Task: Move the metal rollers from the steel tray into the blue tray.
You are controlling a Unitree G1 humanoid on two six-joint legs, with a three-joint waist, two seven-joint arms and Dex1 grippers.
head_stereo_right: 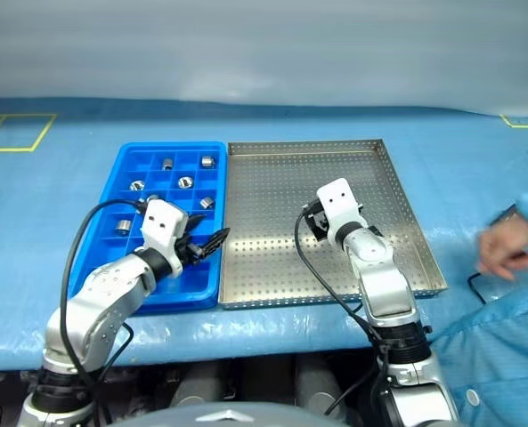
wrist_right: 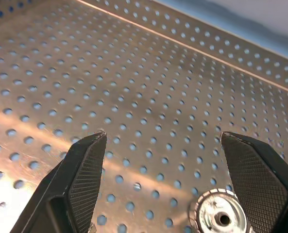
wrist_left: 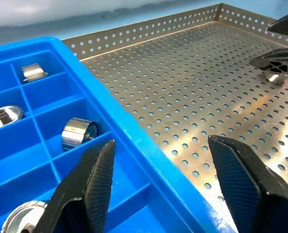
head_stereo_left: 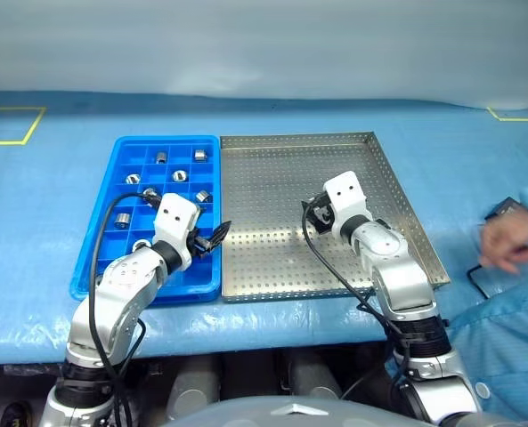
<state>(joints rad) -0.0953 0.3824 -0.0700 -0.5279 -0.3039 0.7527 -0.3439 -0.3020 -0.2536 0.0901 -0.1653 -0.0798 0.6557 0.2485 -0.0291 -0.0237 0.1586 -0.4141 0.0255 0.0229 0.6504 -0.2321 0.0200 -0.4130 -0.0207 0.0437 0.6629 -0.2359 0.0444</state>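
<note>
**Metal rollers.** Each metal roller [wrist_right: 220, 218] is a short, shiny silver cylinder with a round centre hole.

**Count.**
- One roller lies on the perforated floor of the steel tray [head_stereo_left: 388, 178], hole end up.
- At least seven rollers sit in the blue tray [head_stereo_left: 103, 258], one per compartment. Some lie on their sides and others stand on end. A possible eighth is partly hidden by the left arm.
- There is one steel tray and one blue tray. They sit side by side, touching, on the blue-covered table [head_stereo_left: 32, 231].

**Right fingers** [wrist_right: 83, 170]. Released, spread wide and holding nothing. The lone roller rests between them, just inside one finger.

**Left fingers** [wrist_left: 97, 179]. Released and empty. They straddle the blue tray's rim where it meets the steel tray. One finger is over the compartments and the other over the perforated floor. The nearest roller [wrist_left: 78, 133] lies just beyond the compartment-side fingertip.
</note>
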